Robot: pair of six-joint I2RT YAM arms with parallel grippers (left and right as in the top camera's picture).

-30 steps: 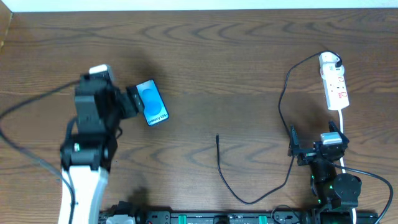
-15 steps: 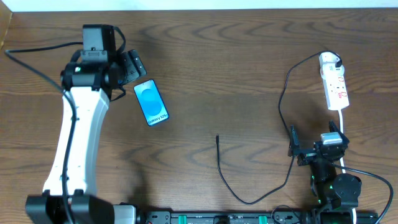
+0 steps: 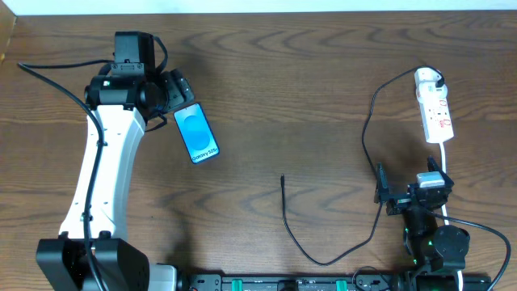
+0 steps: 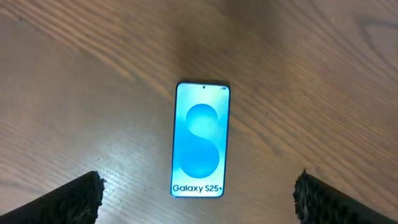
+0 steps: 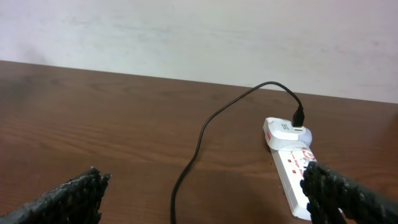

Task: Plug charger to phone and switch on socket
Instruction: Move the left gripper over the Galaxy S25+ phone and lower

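Note:
The phone (image 3: 197, 133) lies face up on the wooden table, its blue screen lit. In the left wrist view the phone (image 4: 201, 140) sits between and ahead of my two fingers. My left gripper (image 3: 179, 95) is open and empty, just beyond the phone's far end, and it also shows in the left wrist view (image 4: 199, 182). The charger cable (image 3: 367, 145) runs from the socket (image 3: 435, 109) in a loop to its plug tip (image 3: 283, 179) mid-table. My right gripper (image 3: 408, 176) is open and empty, near the socket's near end. The right wrist view shows the socket (image 5: 292, 165) and cable (image 5: 205, 134).
The charger's adapter (image 3: 428, 78) is plugged into the socket's far end. The socket's white cord (image 3: 445, 153) runs toward the right arm base (image 3: 436, 242). The left arm's thick black cable (image 3: 56, 81) crosses the far left. The table's far edge (image 3: 258, 11) meets a white wall.
My left arm has stretched toward the back of the table, and its gripper moved from the phone's left side to its far end. The phone, the charger and the right arm have not moved.

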